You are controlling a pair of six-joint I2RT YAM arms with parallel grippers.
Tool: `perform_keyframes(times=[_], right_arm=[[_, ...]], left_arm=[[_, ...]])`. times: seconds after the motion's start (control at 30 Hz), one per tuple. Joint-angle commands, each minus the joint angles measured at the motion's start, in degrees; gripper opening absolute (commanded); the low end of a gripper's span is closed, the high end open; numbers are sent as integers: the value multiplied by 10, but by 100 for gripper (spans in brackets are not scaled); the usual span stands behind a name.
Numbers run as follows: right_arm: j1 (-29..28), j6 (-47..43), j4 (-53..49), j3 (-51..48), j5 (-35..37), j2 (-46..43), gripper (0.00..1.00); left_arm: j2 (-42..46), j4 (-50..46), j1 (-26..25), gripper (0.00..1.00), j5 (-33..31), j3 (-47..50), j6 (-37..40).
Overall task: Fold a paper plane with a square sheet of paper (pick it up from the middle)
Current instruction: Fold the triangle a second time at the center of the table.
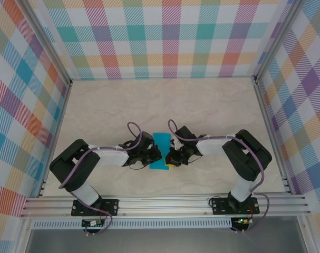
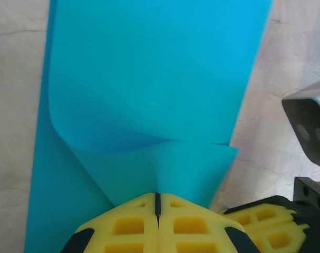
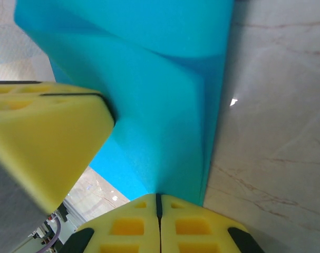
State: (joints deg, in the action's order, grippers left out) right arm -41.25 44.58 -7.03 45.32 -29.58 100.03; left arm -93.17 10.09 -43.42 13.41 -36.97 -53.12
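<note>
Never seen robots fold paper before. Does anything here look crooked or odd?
The square sheet of paper, pinched by the left gripper and right gripper, bulges in a soft curl rather than lying in a flat crease. No tear visible.

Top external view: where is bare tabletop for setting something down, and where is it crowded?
Free: the wide table strip between the arms and the back wall, plus the far corners by both side walls. Crowded: near centre, where the left gripper and right gripper pinch the teal sheet.
</note>
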Motion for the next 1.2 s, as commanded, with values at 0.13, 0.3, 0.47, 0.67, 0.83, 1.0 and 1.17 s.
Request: perform_keyframes(times=[0.13, 0.3, 0.47, 0.67, 0.83, 1.0, 1.17], right_arm=[[-6, -13, -56, -20, 44, 21, 3], [-6, -19, -61, -18, 45, 23, 3], [-5, -22, -65, -17, 44, 22, 3], [-6, -25, -67, -16, 41, 21, 3], [-6, -27, -68, -15, 38, 19, 3], [-6, -25, -66, -9, 32, 19, 3], [-6, -23, -68, -5, 32, 15, 3]], left_arm=[[9, -20, 10, 0, -71, 20, 11], [18, -26, 32, 0, -79, 20, 14], [23, -26, 54, 0, -77, 25, 21], [19, -22, 82, 0, -63, 28, 32], [23, -37, 101, 0, -53, 26, 42], [53, -45, 110, 0, -32, 23, 47], [111, -52, 108, 2, -6, 19, 48]])
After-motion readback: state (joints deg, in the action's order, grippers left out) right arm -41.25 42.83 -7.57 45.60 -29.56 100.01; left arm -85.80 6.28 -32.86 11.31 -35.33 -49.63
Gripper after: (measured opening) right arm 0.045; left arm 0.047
